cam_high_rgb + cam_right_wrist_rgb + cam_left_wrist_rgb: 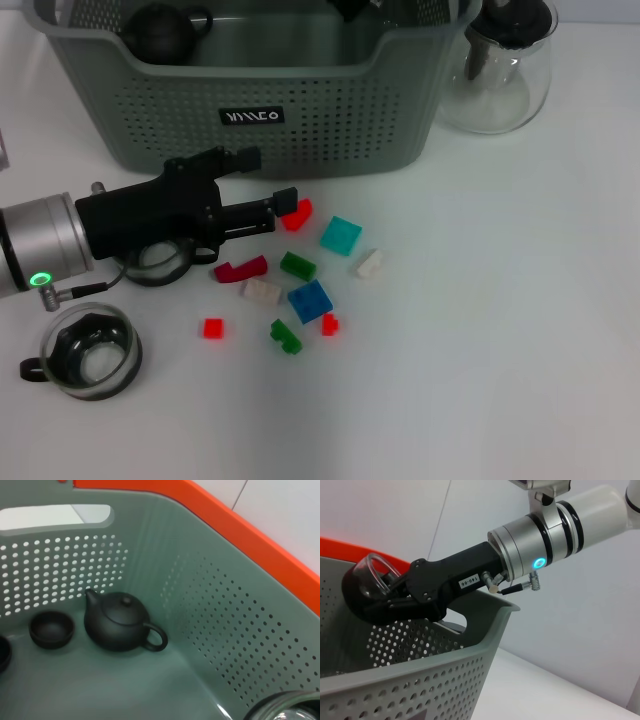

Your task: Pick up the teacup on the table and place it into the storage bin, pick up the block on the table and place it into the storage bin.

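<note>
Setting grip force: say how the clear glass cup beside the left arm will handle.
The glass cup looks smooth, so probably slippery and breakable if pinched hard. Squat and wide, it seems unlikely to tip. Left gripper is open by the blocks; right gripper holds another cup over the storage bin.

Blocks (300, 280) scattered before storage bin (300, 130); teapot (505, 65) in bin.

right tool (380, 600) | white sticker (468, 582): "140-06" | bin label (252, 116): unreadable
</note>
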Action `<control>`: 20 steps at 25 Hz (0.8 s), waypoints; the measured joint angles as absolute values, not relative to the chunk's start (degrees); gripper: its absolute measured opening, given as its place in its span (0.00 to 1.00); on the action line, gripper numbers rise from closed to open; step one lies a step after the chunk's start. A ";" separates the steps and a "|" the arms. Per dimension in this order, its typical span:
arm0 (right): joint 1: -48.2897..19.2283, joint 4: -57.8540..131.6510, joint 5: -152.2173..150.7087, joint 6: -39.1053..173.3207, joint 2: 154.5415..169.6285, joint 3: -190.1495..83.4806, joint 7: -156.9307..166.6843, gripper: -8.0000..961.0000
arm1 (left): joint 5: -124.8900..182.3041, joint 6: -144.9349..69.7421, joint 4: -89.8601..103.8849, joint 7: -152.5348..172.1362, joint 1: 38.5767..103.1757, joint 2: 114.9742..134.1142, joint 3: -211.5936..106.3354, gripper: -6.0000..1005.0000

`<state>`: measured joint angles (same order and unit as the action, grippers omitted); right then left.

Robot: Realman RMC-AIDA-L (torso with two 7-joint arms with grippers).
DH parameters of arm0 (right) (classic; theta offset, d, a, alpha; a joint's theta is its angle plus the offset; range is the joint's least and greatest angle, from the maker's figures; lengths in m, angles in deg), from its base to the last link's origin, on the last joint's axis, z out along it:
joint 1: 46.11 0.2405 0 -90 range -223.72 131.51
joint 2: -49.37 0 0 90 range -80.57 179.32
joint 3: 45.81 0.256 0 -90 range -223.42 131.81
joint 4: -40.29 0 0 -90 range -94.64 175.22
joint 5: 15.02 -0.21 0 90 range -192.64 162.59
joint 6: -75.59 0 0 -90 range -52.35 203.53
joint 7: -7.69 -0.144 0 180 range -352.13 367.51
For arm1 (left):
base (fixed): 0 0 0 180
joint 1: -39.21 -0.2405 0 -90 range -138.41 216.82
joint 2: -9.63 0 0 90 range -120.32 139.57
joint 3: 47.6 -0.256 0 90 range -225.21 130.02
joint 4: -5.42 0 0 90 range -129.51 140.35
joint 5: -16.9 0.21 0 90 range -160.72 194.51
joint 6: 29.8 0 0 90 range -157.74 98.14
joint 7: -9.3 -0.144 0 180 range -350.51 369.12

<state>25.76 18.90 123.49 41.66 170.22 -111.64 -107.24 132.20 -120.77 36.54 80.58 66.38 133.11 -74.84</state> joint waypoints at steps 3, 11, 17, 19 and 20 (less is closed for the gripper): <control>25.76 18.92 123.49 41.66 170.22 -111.67 -107.25 0.13 | 132.21 -120.76 36.54 80.58 66.36 133.15 -74.84 0.83; 25.70 18.94 123.49 41.80 170.22 -111.99 -107.27 0.13 | 132.21 -120.69 36.54 80.58 66.36 133.20 -74.84 0.83; 25.65 18.94 123.49 41.77 170.23 -112.08 -107.27 0.14 | 132.18 -120.57 36.54 80.52 66.36 133.20 -74.84 0.83; 25.60 18.94 123.49 41.75 170.22 -112.08 -107.27 0.14 | 132.17 -120.31 36.54 80.50 66.36 133.20 -74.84 0.83; 25.57 18.94 123.49 41.74 170.23 -112.08 -107.27 0.14 | 132.19 -120.18 36.53 80.50 66.36 133.21 -74.84 0.83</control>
<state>25.57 18.94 123.49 41.74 170.23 -112.08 -107.27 132.19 -120.18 36.53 80.50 66.36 133.21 -74.84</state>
